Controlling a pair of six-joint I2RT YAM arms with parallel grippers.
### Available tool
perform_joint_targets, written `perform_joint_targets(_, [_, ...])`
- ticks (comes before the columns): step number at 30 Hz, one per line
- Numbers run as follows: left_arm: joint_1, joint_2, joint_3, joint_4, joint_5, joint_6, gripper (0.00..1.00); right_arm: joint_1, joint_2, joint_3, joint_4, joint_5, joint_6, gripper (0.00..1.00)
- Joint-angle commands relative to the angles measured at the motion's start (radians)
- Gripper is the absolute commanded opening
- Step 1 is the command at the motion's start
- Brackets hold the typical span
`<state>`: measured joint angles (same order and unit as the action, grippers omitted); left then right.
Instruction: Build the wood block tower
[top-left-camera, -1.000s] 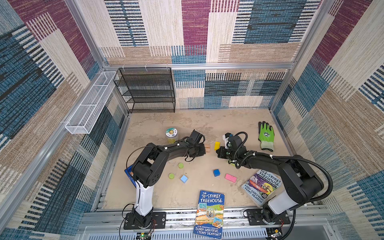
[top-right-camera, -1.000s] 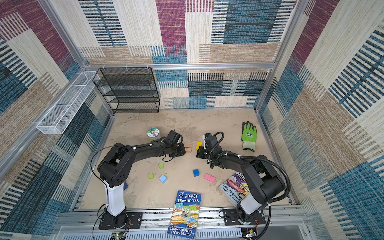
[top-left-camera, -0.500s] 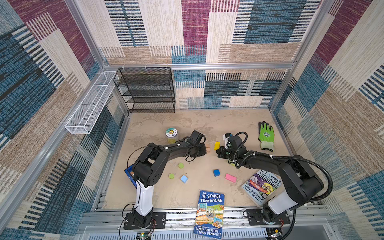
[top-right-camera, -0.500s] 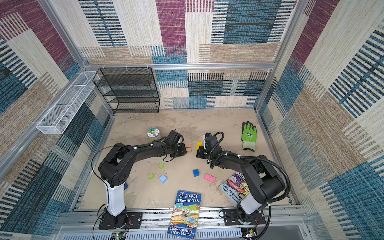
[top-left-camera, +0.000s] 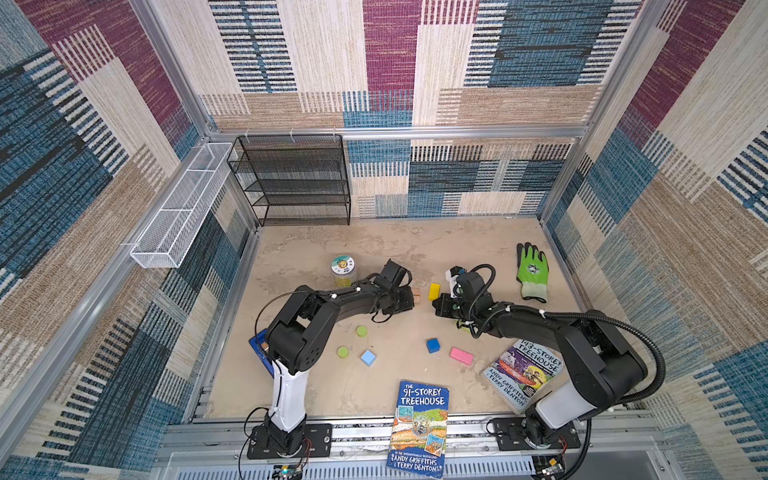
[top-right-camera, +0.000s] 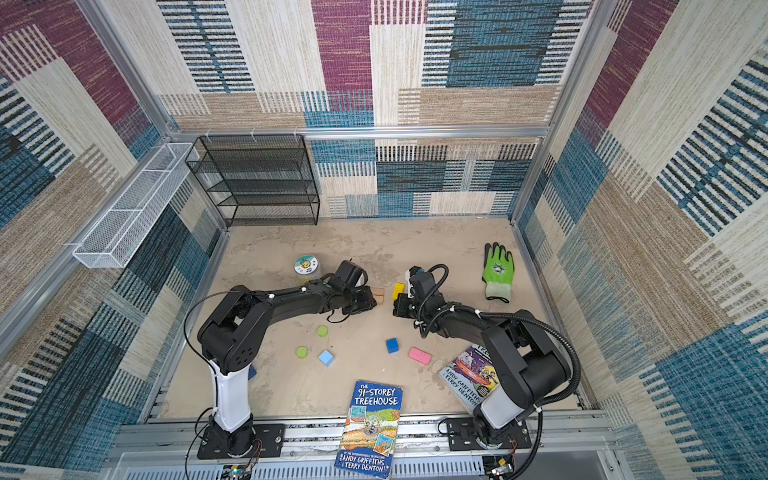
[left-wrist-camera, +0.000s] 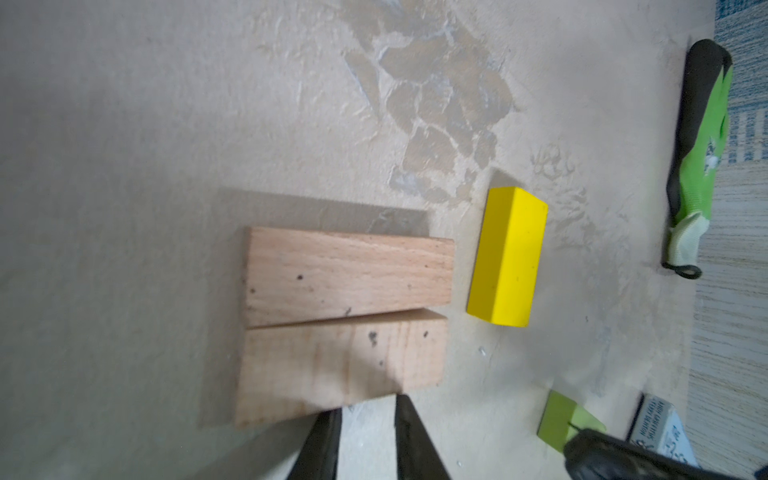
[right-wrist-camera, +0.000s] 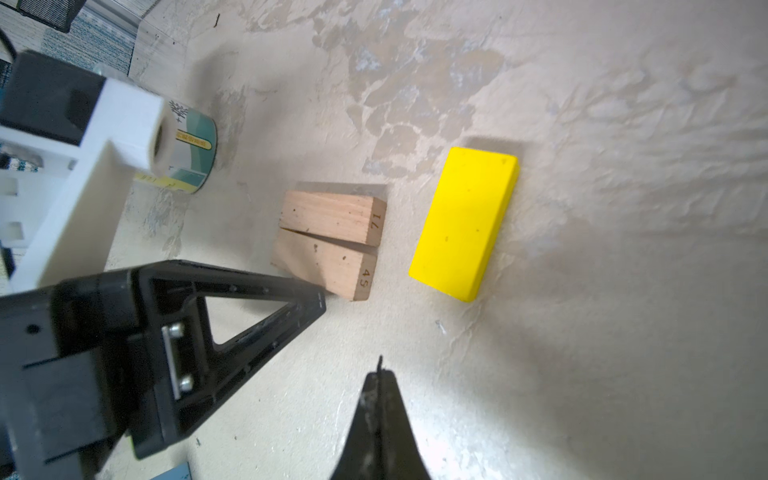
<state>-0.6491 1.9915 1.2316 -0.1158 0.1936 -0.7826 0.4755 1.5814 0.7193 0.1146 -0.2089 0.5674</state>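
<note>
The two wood bars lie side by side on the tabletop, crosswise just in front of the left pincer, which is a little spread and empty, while the right pincer, pressed together, waits farther off.

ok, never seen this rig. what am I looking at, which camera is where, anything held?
Two robot arms are bolted beside a table. Two pictures look down from overhead; two come from cameras on the wrists. On it: two tan bars side by side, a yellow block, dark-blue cube, light-blue cube, pink block, two lime discs, a tin, a glove, two books. The left end effector is slightly open by the bars; the right end effector is shut. Neither holds anything.
</note>
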Motion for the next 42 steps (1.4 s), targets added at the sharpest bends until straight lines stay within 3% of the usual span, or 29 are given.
perform_joint_targets(1, [0.000,0.013,0.003,-0.054,-0.005,-0.006,0.29,-0.001,-0.005,0.000,0.030,0.005,0.006,0.00])
perform_joint_targets(8, [0.000,0.016,0.008,-0.056,-0.006,-0.005,0.35,-0.001,-0.007,0.000,0.030,0.006,0.007,0.00])
perform_joint_targets(29, [0.000,-0.015,-0.010,-0.050,0.007,-0.003,0.38,-0.001,-0.024,0.002,0.020,0.002,0.007,0.00])
perform_joint_targets(37, [-0.001,-0.096,-0.058,-0.046,0.020,0.004,0.38,-0.001,-0.045,0.004,0.002,0.009,0.008,0.00])
perform_joint_targets(42, [-0.004,-0.216,-0.111,-0.060,-0.022,0.020,0.38,-0.001,-0.073,0.008,-0.030,0.024,0.006,0.00])
